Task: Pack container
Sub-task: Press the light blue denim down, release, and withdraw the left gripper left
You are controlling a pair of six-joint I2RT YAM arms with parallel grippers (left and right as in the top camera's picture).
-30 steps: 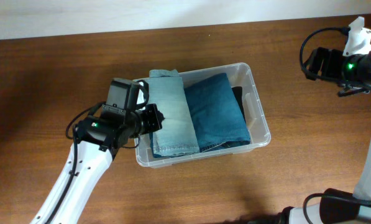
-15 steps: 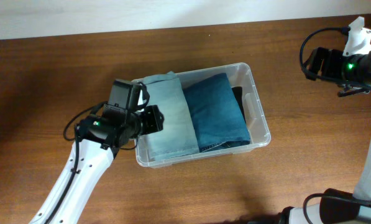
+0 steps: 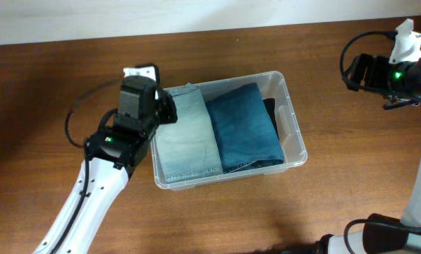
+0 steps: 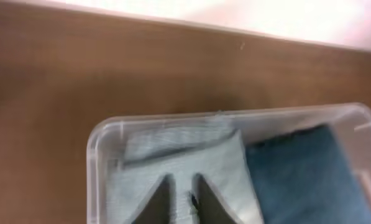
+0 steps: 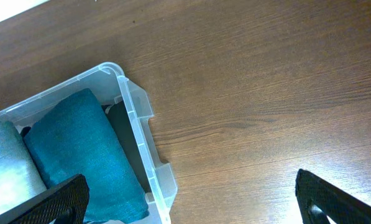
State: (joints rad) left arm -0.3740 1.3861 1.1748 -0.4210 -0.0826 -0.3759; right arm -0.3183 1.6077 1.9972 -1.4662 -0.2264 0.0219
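The container (image 3: 298, 137): where is it found, and what room is left around its edges?

— It is set near the middle of the brown wooden table (image 3: 41, 92), slightly turned. Bare wood is seen on every side of it. Inside, folded light denim (image 3: 189, 134) is laid along the left, with folded dark blue denim (image 3: 245, 127) touching it. A narrow dark strip (image 3: 269, 111) is glimpsed by the right wall.

And the claws?

— The left gripper (image 4: 182, 186) is held over the light denim by the far left corner, its fingers drawn nearly together. Whether the cloth is touched cannot be told. The right gripper (image 5: 191, 186) is held well apart, beyond the right rim, over bare wood, its fingers spread wide.

And the room?

— A pale strip (image 3: 125, 17) is seen along the table's far edge. What it is cannot be told.
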